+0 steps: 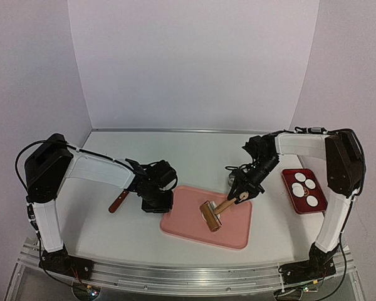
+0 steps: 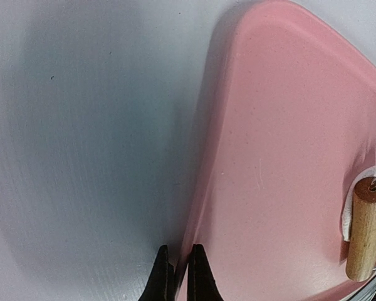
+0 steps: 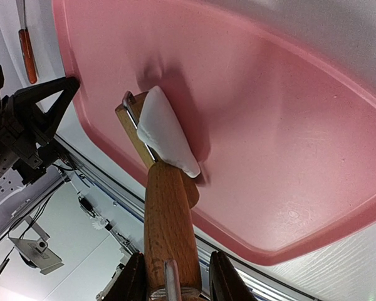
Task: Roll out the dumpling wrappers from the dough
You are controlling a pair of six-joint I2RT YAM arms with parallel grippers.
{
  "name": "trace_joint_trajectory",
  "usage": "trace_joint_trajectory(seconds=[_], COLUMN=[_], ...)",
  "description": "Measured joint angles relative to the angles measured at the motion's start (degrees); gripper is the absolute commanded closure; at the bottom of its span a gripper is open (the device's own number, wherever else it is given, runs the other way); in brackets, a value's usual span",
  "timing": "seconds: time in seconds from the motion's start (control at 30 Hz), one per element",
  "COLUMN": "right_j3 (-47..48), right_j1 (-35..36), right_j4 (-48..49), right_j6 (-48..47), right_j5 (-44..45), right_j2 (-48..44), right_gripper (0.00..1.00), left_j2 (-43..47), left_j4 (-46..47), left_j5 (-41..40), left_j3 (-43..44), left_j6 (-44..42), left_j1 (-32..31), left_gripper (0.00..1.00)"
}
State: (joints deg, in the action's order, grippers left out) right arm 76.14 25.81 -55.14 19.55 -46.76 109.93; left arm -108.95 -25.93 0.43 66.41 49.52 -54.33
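The dough [image 3: 166, 132] is a small white ragged piece clinging to the drum of a wooden roller [image 3: 169, 207], over the pink tray [image 3: 288, 125]. The dough's edge also shows beside the drum in the left wrist view [image 2: 349, 210]. My right gripper [image 3: 172, 279] is shut on the roller's handle and holds the roller [image 1: 210, 215] slanted over the tray's middle. My left gripper [image 2: 180, 279] is shut on the pink tray's left rim [image 2: 197, 207]. Several round white wrappers [image 1: 300, 177] lie in a red tray [image 1: 318, 188] at the right.
A tool with a brown handle [image 1: 118, 202] lies on the table left of my left gripper [image 1: 158, 202]. A small metal thing [image 1: 230, 180] sits behind my right gripper [image 1: 240, 193], partly hidden. White walls close in the table at the back and both sides.
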Motion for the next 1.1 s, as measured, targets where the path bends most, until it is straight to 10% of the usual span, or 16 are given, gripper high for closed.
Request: trace_joint_trajectory(seconds=[1.1], right_j3=[0.78], right_j1=[1.11], right_j4=[0.17], right_j6=[0.02], right_j5=[0.00], right_j2=[0.99], right_gripper=[1.00], left_j2=[-0.48], left_j4=[-0.83], left_j5=[-0.07], left_j3=[0.76], left_j6=[0.00], left_j1=[-0.12], left_gripper=[1.00])
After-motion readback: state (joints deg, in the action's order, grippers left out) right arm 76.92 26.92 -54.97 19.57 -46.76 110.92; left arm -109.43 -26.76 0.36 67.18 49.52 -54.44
